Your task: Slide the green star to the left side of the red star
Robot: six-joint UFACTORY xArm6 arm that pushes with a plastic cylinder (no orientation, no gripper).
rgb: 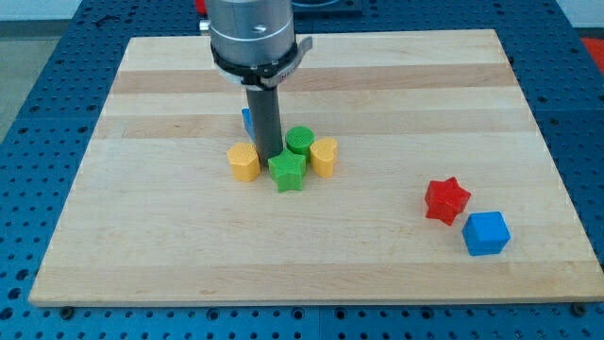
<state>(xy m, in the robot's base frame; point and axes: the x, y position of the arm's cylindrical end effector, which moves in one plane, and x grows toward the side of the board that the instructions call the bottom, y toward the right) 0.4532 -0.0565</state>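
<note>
The green star (287, 173) lies near the board's middle, in a tight cluster. The red star (446, 200) lies far to the view's right, a little lower. My tip (269, 157) stands just above and left of the green star, touching or nearly touching its upper edge. The rod comes down from the arm's grey body (250, 33) at the view's top.
A yellow block (243, 162) sits left of the green star, another yellow block (324, 157) right of it, and a green round block (300, 141) above it. A blue block (246, 120) is partly hidden behind the rod. A blue cube (486, 233) sits just off the red star's lower right.
</note>
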